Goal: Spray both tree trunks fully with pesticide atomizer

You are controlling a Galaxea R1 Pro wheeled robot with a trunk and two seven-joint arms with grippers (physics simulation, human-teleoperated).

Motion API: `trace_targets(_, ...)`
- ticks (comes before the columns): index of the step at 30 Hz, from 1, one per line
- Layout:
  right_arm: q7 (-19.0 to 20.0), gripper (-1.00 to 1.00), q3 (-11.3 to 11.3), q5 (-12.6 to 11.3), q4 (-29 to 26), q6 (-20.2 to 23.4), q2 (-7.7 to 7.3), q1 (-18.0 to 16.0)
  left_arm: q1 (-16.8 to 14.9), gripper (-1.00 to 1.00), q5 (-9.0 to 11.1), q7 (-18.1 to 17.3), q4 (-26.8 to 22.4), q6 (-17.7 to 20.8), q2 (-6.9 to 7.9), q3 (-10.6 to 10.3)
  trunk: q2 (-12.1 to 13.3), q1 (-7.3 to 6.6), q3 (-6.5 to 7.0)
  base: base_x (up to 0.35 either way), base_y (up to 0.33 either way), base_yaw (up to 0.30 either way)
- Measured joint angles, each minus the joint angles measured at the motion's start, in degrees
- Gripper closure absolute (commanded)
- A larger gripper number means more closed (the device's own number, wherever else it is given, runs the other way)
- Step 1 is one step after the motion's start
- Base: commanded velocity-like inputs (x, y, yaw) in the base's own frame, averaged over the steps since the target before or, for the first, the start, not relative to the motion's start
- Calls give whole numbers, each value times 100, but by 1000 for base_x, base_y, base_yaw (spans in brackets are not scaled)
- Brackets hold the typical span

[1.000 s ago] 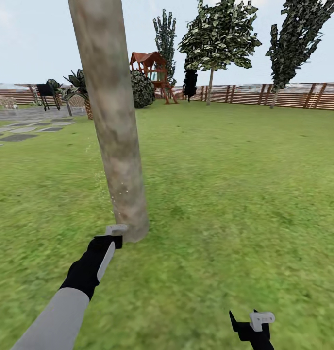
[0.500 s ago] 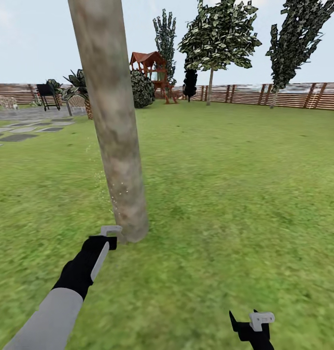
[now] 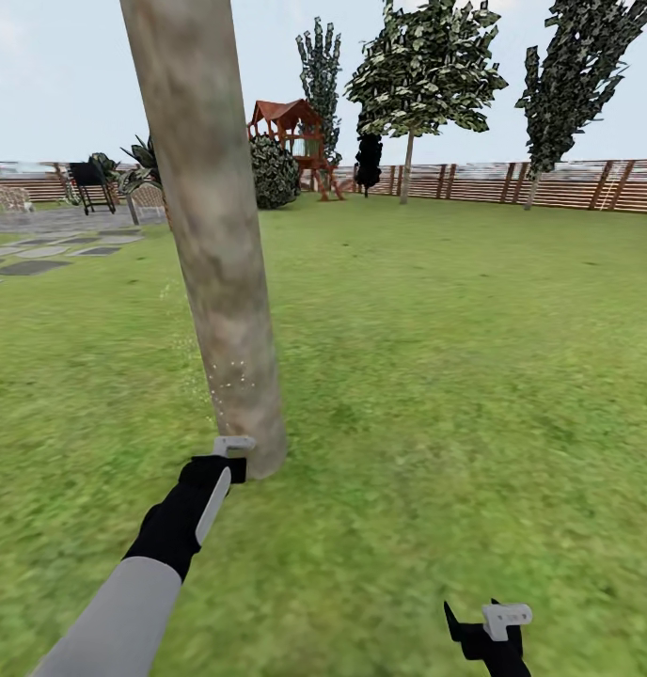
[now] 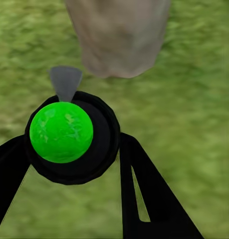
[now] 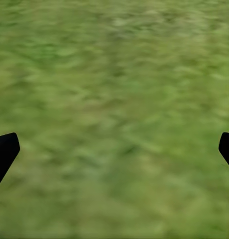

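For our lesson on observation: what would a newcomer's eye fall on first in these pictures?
First, the thick grey-beige tree trunk rising from the lawn at near left. At its foot, the left gripper is shut on the pesticide atomizer, whose top shows bright green in the left wrist view. The right gripper hangs open over grass.

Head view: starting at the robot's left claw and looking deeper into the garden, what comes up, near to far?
Left gripper → thick mottled grey-beige tree trunk → open green lawn → red-roofed wooden play tower → brown horizontal-slat wooden fence.
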Motion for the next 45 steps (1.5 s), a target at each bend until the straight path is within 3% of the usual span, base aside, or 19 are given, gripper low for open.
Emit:
trace_targets(4, 5, -100, 1, 3, 2, 0, 0, 0, 10, 100, -24, -14, 40, -1, 183, 11, 0, 0, 0, 0, 0, 0)
trace_targets(8, 3, -100, 1, 4, 1, 0, 0, 0, 20, 100, 10, -18, 60, -12, 153, -48, 0, 0, 0, 0, 0, 0)
trace_targets(11, 2, -100, 1, 4, 0, 0, 0, 0, 21, 100, 62, -1, 37, -21, 18, -526, 0, 0, 0, 0, 0, 0)
trace_targets(13, 5, -100, 1, 3, 0, 0, 0, 0, 15, 100, 29, 7, 20, -12, -101, -659, 0, 0, 0, 0, 0, 0)
trace_targets(18, 5, -100, 1, 4, 0, 0, 0, 0, 15, 100, -21, 5, 62, 1, -28, -570, 0, 0, 0, 0, 0, 0)
trace_targets(23, 5, -100, 1, 4, 0, 0, 0, 0, 14, 100, -2, -8, 45, 3, 288, -56, 0, 0, 0, 0, 0, 0)
trace_targets(29, 5, -100, 1, 4, 1, 0, 0, 0, -40, 100, 7, -1, -347, 302, 102, -36, 0, 0, 0, 0, 0, 0)
trace_targets(32, 5, -100, 1, 4, 0, 0, 0, 0, -35, 100, -18, 7, -1250, 1250, -27, -147, -1, -1, 1, -19, 2, 0)
trace_targets(33, 5, -100, 1, 4, 0, 0, 0, 0, -27, 100, -47, 9, -1453, 1368, -16, -152, 0, 0, 0, -176, 48, 0)
trace_targets(37, 5, -100, 1, 4, 6, 0, 0, 0, -47, 100, -46, 12, -1667, 1489, 25, -138, 0, 0, 0, -131, 40, 0)
trace_targets(45, 5, -100, 1, 4, 4, 0, 0, 0, -114, 100, -39, 26, -2044, 1568, -73, -162, 0, 0, 0, -5, 1, 0)
